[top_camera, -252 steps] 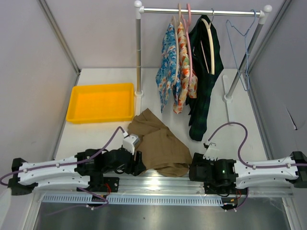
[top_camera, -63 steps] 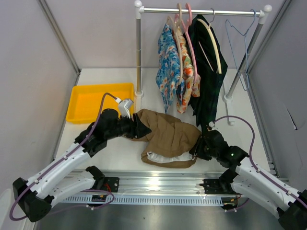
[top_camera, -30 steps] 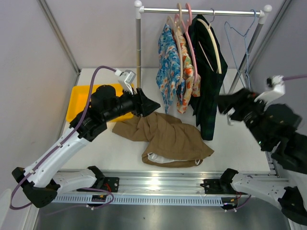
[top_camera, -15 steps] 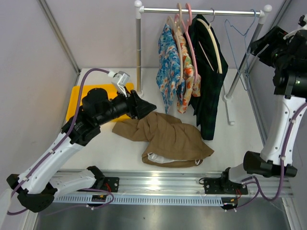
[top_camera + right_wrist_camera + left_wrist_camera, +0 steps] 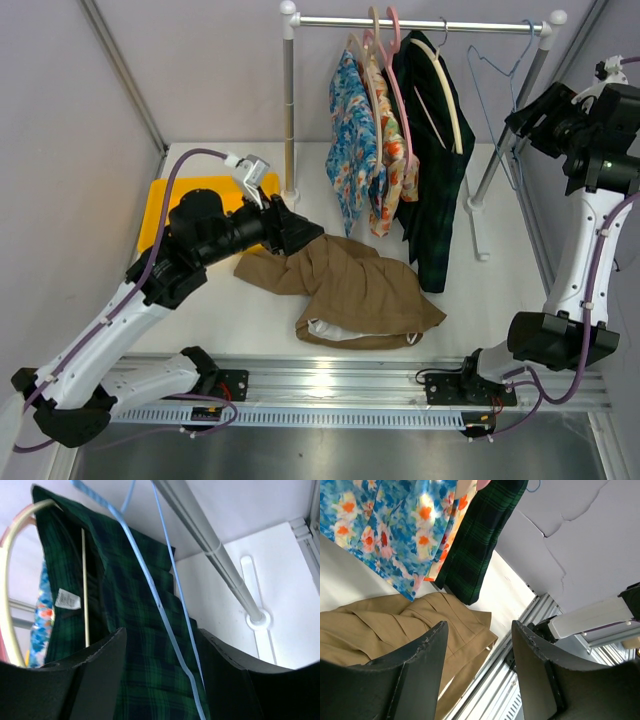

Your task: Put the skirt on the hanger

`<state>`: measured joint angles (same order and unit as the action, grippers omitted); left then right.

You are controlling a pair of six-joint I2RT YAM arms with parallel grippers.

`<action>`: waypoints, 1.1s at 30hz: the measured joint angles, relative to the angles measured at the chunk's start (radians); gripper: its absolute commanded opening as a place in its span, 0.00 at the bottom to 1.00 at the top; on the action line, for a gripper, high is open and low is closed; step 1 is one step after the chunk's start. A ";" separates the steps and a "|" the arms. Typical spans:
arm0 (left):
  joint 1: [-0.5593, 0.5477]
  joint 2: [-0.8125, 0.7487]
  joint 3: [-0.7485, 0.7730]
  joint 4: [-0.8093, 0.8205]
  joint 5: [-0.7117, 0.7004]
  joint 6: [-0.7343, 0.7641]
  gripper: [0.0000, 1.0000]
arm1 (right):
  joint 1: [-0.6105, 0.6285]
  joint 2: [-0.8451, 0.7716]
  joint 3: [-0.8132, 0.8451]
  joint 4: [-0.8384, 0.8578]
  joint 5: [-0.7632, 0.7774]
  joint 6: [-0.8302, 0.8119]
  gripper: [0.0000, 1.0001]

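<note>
The tan-brown skirt (image 5: 350, 288) lies crumpled on the white table, its whitish lining showing at the near edge. It also shows in the left wrist view (image 5: 395, 625). My left gripper (image 5: 303, 231) is open and empty, hovering above the skirt's left end (image 5: 479, 626). The pale blue wire hanger (image 5: 484, 90) hangs at the right end of the rail. My right gripper (image 5: 520, 113) is raised beside it and open. In the right wrist view the hanger's wire (image 5: 165, 617) runs between the two spread fingers of the gripper (image 5: 160, 632); I cannot tell if they touch it.
The rail (image 5: 420, 22) carries floral garments (image 5: 355, 150), a pink hanger (image 5: 395, 80) and a dark green plaid garment (image 5: 430, 200) on a cream hanger (image 5: 450, 95). A yellow tray (image 5: 155, 222) sits at back left. The rack's right post stands on a foot (image 5: 257, 617).
Both arms rose from the table's near edge. The left gripper dragged the skirt, then lifted off it. The right arm swung up to the hanger and has just dipped slightly toward it.
</note>
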<state>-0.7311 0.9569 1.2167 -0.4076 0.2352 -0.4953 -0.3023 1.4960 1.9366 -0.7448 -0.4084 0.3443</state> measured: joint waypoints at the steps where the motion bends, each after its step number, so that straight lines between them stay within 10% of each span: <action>1: 0.000 -0.002 -0.003 0.000 0.001 0.000 0.59 | 0.006 -0.009 -0.017 0.002 0.013 -0.007 0.63; 21: 0.000 -0.020 -0.030 -0.011 -0.001 0.002 0.59 | 0.158 -0.031 -0.130 0.084 0.266 -0.131 0.39; 33: 0.000 -0.020 -0.030 -0.024 -0.008 0.008 0.60 | 0.209 0.018 -0.127 0.158 0.349 -0.170 0.41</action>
<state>-0.7311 0.9371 1.1866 -0.4316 0.2276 -0.4877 -0.0929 1.5143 1.8091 -0.5873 -0.0597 0.1741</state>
